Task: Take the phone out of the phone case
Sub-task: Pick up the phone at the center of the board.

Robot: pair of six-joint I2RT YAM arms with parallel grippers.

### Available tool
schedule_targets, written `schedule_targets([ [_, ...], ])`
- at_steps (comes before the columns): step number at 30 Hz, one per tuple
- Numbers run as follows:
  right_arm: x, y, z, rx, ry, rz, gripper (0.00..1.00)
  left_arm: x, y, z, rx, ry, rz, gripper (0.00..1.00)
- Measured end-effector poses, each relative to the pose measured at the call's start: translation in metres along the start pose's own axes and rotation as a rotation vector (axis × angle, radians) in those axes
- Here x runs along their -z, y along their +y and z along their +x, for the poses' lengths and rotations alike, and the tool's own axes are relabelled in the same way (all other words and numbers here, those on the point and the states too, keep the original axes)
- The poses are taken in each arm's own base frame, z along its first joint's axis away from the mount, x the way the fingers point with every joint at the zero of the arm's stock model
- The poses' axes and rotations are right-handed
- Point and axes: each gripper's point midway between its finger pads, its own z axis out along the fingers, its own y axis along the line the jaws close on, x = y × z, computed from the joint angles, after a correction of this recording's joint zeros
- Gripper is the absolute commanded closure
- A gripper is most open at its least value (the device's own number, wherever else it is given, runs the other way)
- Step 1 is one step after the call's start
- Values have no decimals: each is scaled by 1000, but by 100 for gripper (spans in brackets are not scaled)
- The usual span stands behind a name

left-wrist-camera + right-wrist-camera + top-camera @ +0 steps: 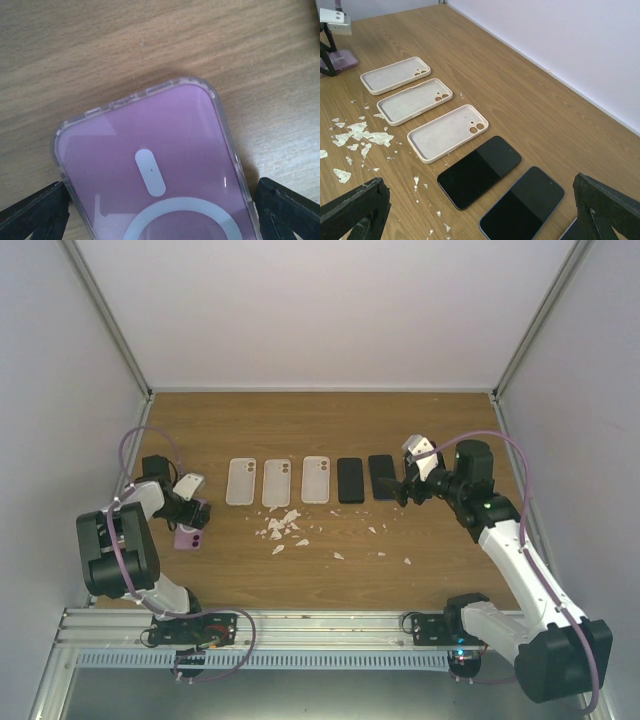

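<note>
A: Where is it on the table (330, 425)?
B: Far left, well apart from the row of empty cases (272, 483) and black phones (350, 480): the phone (150, 135), purple back up, lies in its clear case (120, 102)
A: And the jaws?
B: The left jaws straddle its long sides, close to both; merely near, not clamped. The right jaws gape wide, empty, above the black phones
A: How will it handle?
B: I judge the phone stiff, weighty for its size, slick and breakable; the case springy, its rim (232, 145) snug. Hold the long sides, then peel at a corner (209, 89), where the rim should give first. The scraps (281, 527) hint that cases tear, so go gently
</note>
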Motion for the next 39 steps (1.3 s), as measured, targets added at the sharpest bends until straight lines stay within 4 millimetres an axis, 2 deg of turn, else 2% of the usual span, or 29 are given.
schedule_targets([
  [7, 0, 0, -1, 2, -3, 1, 0, -1, 2, -5, 8, -24, 0, 1],
  [12, 0, 0, -1, 2, -3, 1, 0, -2, 3, -7, 10, -37, -2, 15],
  [22, 1, 2, 3, 0, -1, -1, 0, 0, 4, -16, 17, -77, -6, 25],
  [27, 1, 2, 3, 0, -2, -1, 0, 4, -4, -12, -38, -72, 25, 30],
  [33, 1, 2, 3, -1, -5, -5, 1, 15, -45, 7, -188, -43, 117, 32],
  [39, 1, 3, 2, -1, -7, -10, 0, 19, -115, 19, -445, -32, 223, 33],
])
